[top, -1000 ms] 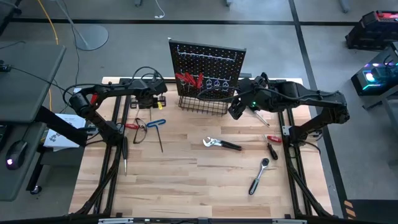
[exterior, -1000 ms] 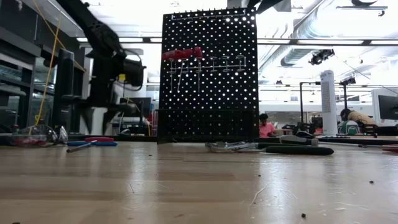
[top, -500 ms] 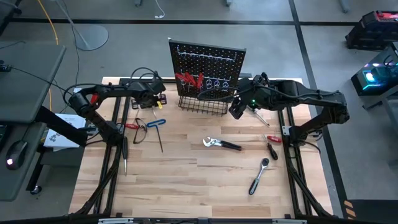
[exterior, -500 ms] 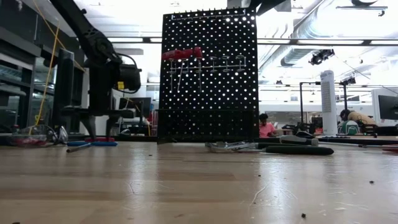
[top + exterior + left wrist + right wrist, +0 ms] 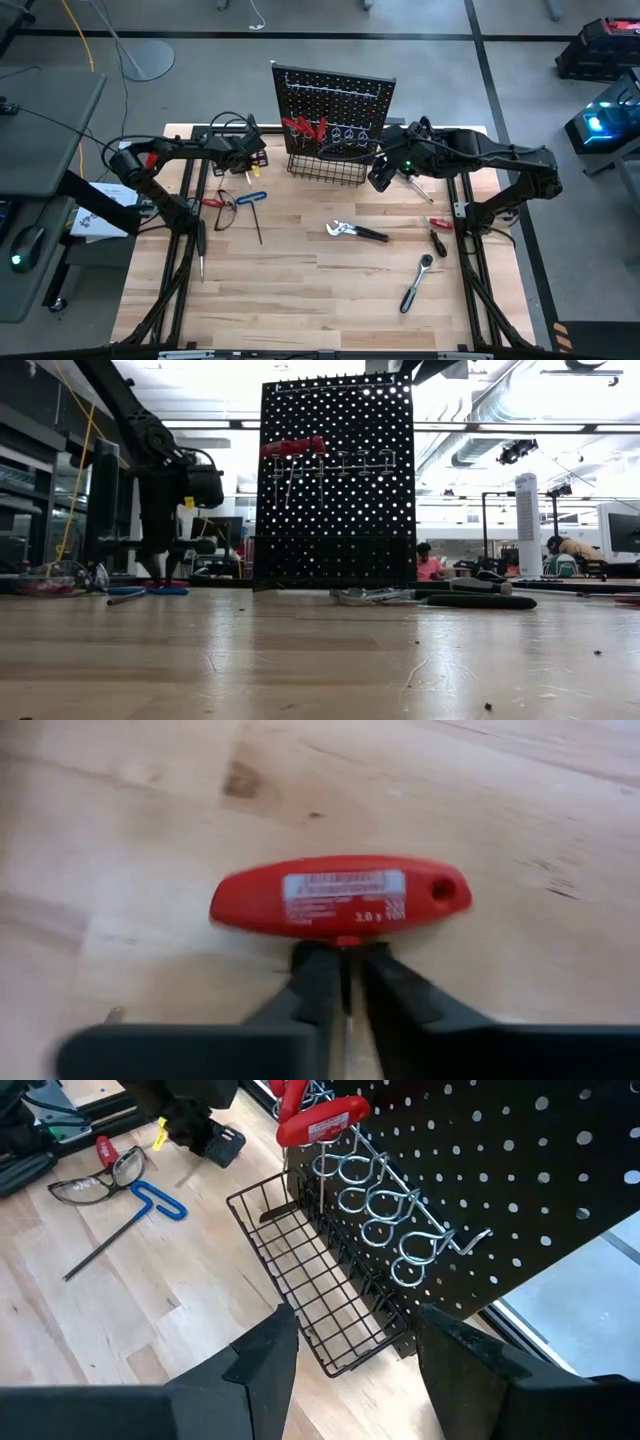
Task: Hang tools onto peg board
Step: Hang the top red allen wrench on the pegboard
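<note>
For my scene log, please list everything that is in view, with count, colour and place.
table: one, light wood
peg board: one, black, upright at far edge
wire basket: one, black, board's bottom
hung T-keys: red, count unclear, on hooks
red T-key: one, lying under left gripper
blue T-key: one, left part
glasses: one pair, beside blue T-key
adjustable wrench: one, silver-black, middle
ratchet: one, chrome, right front
screwdrivers: two, red and black, right side
left gripper: shut on red T-key's shaft
right gripper: open, empty, facing basket
</note>
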You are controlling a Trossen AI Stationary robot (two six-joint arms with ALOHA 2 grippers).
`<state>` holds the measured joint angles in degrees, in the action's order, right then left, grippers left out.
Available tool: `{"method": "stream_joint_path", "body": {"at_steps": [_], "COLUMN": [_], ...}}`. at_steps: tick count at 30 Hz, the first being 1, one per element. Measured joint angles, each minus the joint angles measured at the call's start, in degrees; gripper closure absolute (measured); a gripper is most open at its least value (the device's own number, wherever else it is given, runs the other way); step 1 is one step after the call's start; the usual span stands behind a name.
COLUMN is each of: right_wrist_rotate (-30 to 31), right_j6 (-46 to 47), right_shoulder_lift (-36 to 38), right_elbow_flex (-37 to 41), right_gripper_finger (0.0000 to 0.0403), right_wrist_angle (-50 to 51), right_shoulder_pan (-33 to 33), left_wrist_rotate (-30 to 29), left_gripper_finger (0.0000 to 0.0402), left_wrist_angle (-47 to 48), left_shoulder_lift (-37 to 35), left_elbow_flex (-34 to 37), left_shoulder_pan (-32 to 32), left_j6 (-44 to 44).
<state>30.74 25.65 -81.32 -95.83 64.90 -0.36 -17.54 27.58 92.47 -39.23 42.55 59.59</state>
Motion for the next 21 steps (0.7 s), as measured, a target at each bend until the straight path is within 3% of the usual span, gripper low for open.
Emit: {"method": "stream_joint_path", "body": {"at_steps": [6,14,18,21], "right_wrist_rotate": [-1.05,-2.12,-2.94,-6.76], "right_j6": [-0.17,-2.42,-4.45,-8.00], "right_shoulder_lift": [0.00,0.12,0.72,0.81], "right_elbow_flex": [0.00,0.00,0.00,0.00], "right_gripper_finger": [0.0213,0.0213,0.0213,0.0213], "right_wrist_angle": [0.01,0.63,0.61,0.05], "right_shoulder_pan": [0.00,0.02,0.02,0.02], "left_wrist_rotate": [1.52,4.86,11.84,19.75], "left_gripper_finger": [0.0399,0.0401,0.0401,0.0401], "left_wrist_angle": [-1.04,1.59,1.12,-1.50], "left_shoulder_lift": [-4.74,-20.75,-30.83,-38.01], "left_elbow_flex": [0.81,0.82,0.73,0.71], "left_shoulder_pan": [-1.59,-7.51,-12.16,-16.93], "left_j6": [-3.17,-14.03,-21.69,-25.59]}}
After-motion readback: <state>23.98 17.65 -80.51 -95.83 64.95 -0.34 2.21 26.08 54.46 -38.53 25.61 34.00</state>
